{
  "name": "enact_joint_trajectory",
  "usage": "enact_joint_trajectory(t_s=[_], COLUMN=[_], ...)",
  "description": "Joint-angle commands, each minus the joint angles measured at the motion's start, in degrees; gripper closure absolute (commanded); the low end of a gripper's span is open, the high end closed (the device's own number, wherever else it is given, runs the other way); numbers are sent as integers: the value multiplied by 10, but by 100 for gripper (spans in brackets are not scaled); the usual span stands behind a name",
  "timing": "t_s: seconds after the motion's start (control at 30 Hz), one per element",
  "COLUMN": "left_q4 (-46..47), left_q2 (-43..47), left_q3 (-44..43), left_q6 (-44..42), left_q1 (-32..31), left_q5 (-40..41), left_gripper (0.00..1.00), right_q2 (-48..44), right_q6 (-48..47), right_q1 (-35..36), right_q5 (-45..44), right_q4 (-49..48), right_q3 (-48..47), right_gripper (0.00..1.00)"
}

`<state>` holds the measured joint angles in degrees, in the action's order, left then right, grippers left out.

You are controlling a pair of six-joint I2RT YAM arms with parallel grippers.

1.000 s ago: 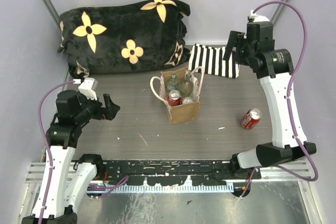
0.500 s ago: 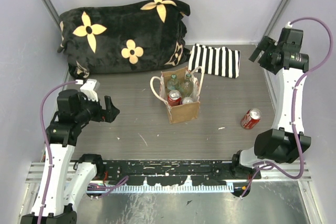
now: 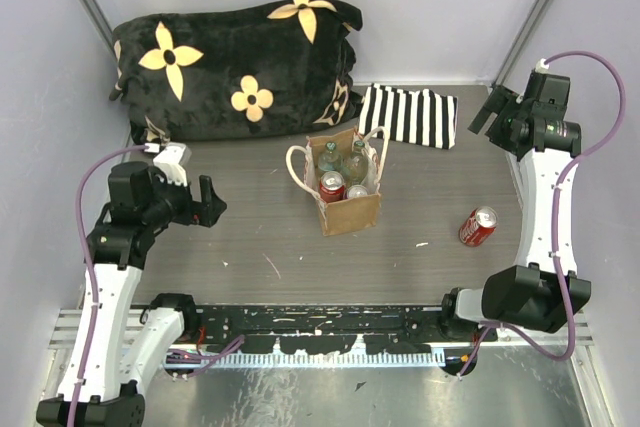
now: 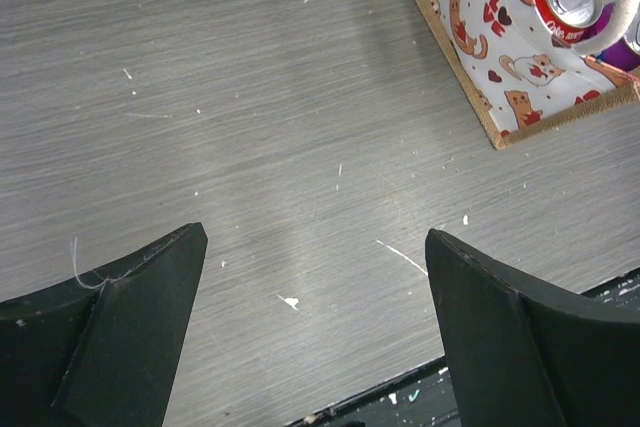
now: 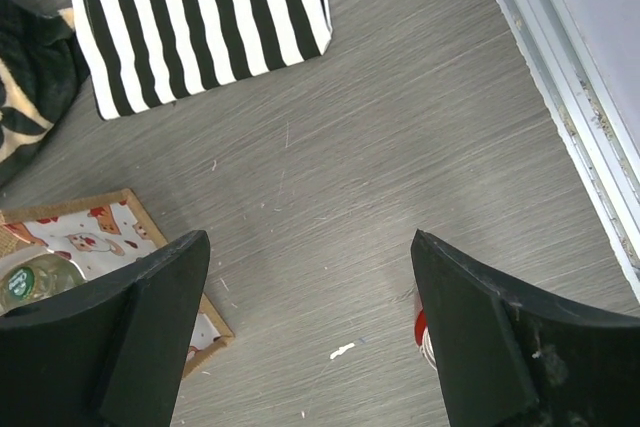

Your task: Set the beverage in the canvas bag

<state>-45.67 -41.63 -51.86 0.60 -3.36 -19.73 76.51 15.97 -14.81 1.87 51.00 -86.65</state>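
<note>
The beverage, a red can [image 3: 478,226], stands upright on the grey table right of centre. The canvas bag [image 3: 351,214] stands upright mid-table with two glass bottles and another red can inside. My right gripper [image 3: 487,114] hangs open and empty high over the far right corner, well behind the standing can. In the right wrist view only a red sliver of that can [image 5: 423,332] shows beside the right finger, between the open gripper [image 5: 310,237] and the frame's bottom. My left gripper [image 3: 212,202] is open and empty, left of the bag. The left wrist view has the bag's corner [image 4: 470,27] at top right.
A black cushion with cream flowers [image 3: 235,67] fills the back left. A flat black-and-white striped fabric piece [image 3: 408,115] lies behind the bag and also shows in the right wrist view, striped fabric [image 5: 200,17]. A metal rail [image 5: 560,107] edges the table on the right.
My right arm has swung from over the striped fabric out to the far right corner, jaws still open. The left gripper has barely moved.
</note>
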Motion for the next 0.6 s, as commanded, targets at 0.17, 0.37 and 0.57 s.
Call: enact_joint_trajectory(t_s=[0.17, 0.37, 0.57], left_q4=[94, 112, 148], left_q2=[-12, -20, -34], left_q3=[38, 67, 82], left_q6=[25, 42, 33], left_q1=[3, 3, 3], left_q5=[-16, -35, -52], left_gripper=[2, 2, 2], right_q2=[7, 32, 7], right_q6=[-17, -36, -29], right_q1=[-5, -6, -7], right_q5=[-34, -51, -68], right_q4=[5, 71, 75], right_q3=[-24, -30, 70], right_gripper=[12, 12, 12])
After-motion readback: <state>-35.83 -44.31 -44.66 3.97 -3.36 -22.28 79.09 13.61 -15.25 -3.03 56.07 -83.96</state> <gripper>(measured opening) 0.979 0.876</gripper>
